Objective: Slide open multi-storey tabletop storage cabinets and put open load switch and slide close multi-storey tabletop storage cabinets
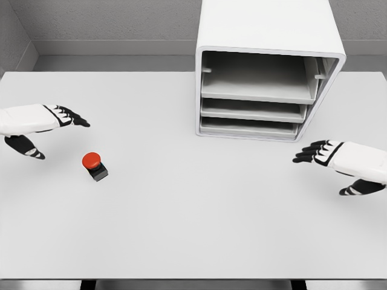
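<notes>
A small switch (94, 165) with a round red button on a black base sits on the white table (181, 211), left of centre. The white storage cabinet (266, 66) stands at the back right, its front showing three stacked grey trays (254, 110) pushed in. My left hand (57, 130) hovers at the left edge, up and to the left of the switch, fingers spread and holding nothing. My right hand (329, 163) hovers at the right, below the cabinet's lower right corner, open with its fingers pointing left.
A grey wall (109, 24) runs behind the table. The table's front edge (193, 279) lies near the bottom of the view.
</notes>
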